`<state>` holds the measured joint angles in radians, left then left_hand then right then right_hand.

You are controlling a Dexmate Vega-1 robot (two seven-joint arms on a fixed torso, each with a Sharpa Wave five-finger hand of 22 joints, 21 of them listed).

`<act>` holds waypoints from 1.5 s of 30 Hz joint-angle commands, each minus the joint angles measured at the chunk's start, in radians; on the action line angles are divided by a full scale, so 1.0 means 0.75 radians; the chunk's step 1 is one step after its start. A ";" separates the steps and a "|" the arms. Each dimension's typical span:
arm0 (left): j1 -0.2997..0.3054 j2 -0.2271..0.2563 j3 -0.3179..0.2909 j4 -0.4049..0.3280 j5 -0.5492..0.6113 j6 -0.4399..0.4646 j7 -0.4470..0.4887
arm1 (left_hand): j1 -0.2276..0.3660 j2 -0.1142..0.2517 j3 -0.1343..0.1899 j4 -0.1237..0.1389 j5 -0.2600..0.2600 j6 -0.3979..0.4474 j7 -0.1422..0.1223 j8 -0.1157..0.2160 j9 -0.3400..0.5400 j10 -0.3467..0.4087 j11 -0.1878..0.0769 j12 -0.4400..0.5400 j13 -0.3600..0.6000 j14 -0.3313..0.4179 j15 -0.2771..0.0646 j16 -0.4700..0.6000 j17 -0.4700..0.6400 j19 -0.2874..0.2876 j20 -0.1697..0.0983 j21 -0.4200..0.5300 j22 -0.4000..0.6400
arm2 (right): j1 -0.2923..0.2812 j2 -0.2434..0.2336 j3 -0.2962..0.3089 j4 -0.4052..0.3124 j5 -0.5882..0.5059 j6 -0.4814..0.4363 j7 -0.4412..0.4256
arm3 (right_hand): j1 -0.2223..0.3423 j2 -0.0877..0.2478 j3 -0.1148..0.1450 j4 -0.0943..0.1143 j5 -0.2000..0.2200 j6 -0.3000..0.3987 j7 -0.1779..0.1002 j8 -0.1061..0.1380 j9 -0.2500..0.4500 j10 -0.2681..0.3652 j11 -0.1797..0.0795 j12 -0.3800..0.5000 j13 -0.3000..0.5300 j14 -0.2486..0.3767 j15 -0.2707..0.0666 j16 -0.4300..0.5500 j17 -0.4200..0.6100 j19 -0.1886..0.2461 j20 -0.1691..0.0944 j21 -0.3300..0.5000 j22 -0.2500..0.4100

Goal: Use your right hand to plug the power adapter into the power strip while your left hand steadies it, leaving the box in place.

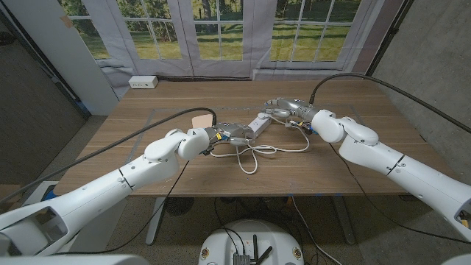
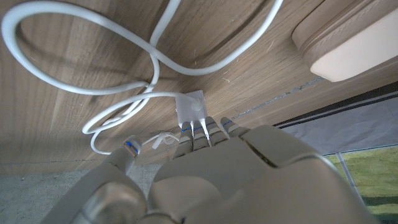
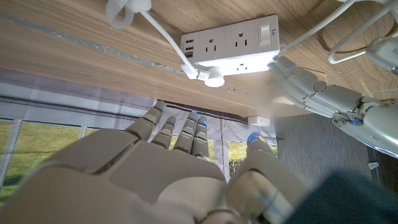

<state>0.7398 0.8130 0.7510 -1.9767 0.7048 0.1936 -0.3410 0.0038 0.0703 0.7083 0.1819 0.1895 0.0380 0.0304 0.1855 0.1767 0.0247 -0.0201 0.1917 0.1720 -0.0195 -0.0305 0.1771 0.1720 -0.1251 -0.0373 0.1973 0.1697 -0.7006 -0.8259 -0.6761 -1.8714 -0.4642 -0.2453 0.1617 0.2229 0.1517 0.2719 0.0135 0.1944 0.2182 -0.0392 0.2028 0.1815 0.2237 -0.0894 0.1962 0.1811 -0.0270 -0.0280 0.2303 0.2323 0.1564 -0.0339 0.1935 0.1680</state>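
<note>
The white power strip (image 1: 257, 126) lies slanted at the table's middle; the right wrist view shows its sockets and switch (image 3: 235, 42). A white round adapter (image 3: 212, 76) with its cord sits against the strip's long side; whether it is seated in a socket I cannot tell. My left hand (image 1: 221, 136) touches the strip's switch end with its fingertips (image 3: 297, 76), and the left wrist view shows them on that white end (image 2: 191, 107). My right hand (image 1: 284, 108) hovers just beyond the strip, fingers spread (image 3: 177, 168), holding nothing. A tan box (image 1: 200, 118) stands beyond my left hand.
White cords loop (image 1: 250, 153) across the table in front of the strip, between both arms. The box's rounded beige edge (image 2: 348, 37) lies close to my left hand. Another white socket block (image 1: 143, 82) sits on the table's far left corner, below the windows.
</note>
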 commanded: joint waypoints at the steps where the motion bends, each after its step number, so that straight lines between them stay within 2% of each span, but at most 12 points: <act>1: 0.026 -0.001 -0.029 -0.022 0.000 0.017 0.064 | -0.002 0.156 0.012 0.000 0.002 0.011 -0.003 0.005 -0.001 -0.007 0.001 -0.002 0.003 0.013 -0.009 0.007 0.000 0.009 -0.098 0.005 0.004 | 0.004 0.002 0.003 0.008 0.034 -0.003 -0.011 | 0.017 0.001 0.005 -0.007 -0.001 0.020 -0.001 -0.001 0.000 0.012 0.006 -0.003 0.003 0.009 -0.003 0.005 0.002 0.013 -0.006 0.010 -0.002; 19: 0.091 0.014 -0.112 -0.052 -0.082 0.043 0.204 | 0.001 0.154 0.017 -0.003 0.003 0.017 -0.006 0.003 -0.001 -0.004 0.001 -0.001 0.003 0.019 -0.013 0.007 0.000 0.028 -0.096 0.009 0.004 | -0.029 0.010 0.060 0.030 0.160 -0.004 -0.101 | 0.014 0.001 0.012 -0.016 -0.003 0.015 -0.003 -0.007 0.000 0.017 0.014 -0.005 0.005 0.025 -0.007 0.013 0.002 0.043 -0.011 0.014 -0.002; 27: 0.140 0.022 -0.172 -0.060 -0.171 0.058 0.286 | 0.004 0.153 0.020 -0.007 0.003 0.023 -0.007 0.004 -0.001 0.003 0.004 0.001 0.003 0.018 -0.011 0.006 -0.002 0.043 -0.090 0.012 0.003 | -0.047 0.018 0.086 0.038 0.224 0.010 -0.152 | 0.009 -0.001 0.014 -0.017 -0.004 0.006 -0.007 -0.012 0.000 0.005 0.022 -0.010 0.006 0.025 -0.006 0.014 0.004 0.048 -0.010 0.012 -0.002; 35: 0.199 0.023 -0.235 -0.057 -0.262 0.059 0.417 | 0.009 0.151 0.025 -0.013 0.003 0.029 -0.011 0.004 -0.001 0.000 0.006 -0.001 0.003 0.018 -0.008 0.003 -0.003 0.052 -0.084 0.013 0.003 | -0.086 0.016 0.131 0.056 0.324 0.066 -0.209 | 0.006 -0.001 0.018 -0.021 -0.005 0.036 -0.014 -0.003 0.000 0.007 0.025 -0.008 0.007 0.041 -0.014 0.021 0.005 0.065 -0.012 0.013 -0.002; 45: 0.251 0.044 -0.300 -0.040 -0.341 0.026 0.564 | 0.019 0.150 0.033 -0.027 0.004 0.047 -0.007 0.007 -0.002 0.001 0.014 -0.002 0.003 0.019 -0.002 0.001 -0.007 0.067 -0.083 0.014 0.002 | -0.134 0.027 0.181 0.062 0.449 0.089 -0.264 | 0.000 -0.003 0.020 -0.024 -0.007 0.010 -0.024 -0.015 0.000 -0.012 0.034 -0.014 0.008 0.038 -0.018 0.021 0.007 0.073 -0.014 0.010 -0.002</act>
<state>0.8836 0.8302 0.5798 -2.0172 0.5140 0.2337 -0.0297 0.0038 0.0703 0.7258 0.1643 0.1895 0.0634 0.0233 0.1856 0.1719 0.0244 -0.0197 0.1917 0.1722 -0.0105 -0.0289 0.1771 0.1675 -0.0804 -0.0355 0.2033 0.1697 -0.7656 -0.8126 -0.5782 -1.8290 -0.2216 -0.1971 0.0106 0.2229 0.1517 0.2856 -0.0002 0.1944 0.2302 -0.0518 0.1951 0.1816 0.2214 -0.0659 0.1884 0.1840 -0.0029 -0.0359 0.2385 0.2350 0.2009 -0.0355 0.2014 0.1680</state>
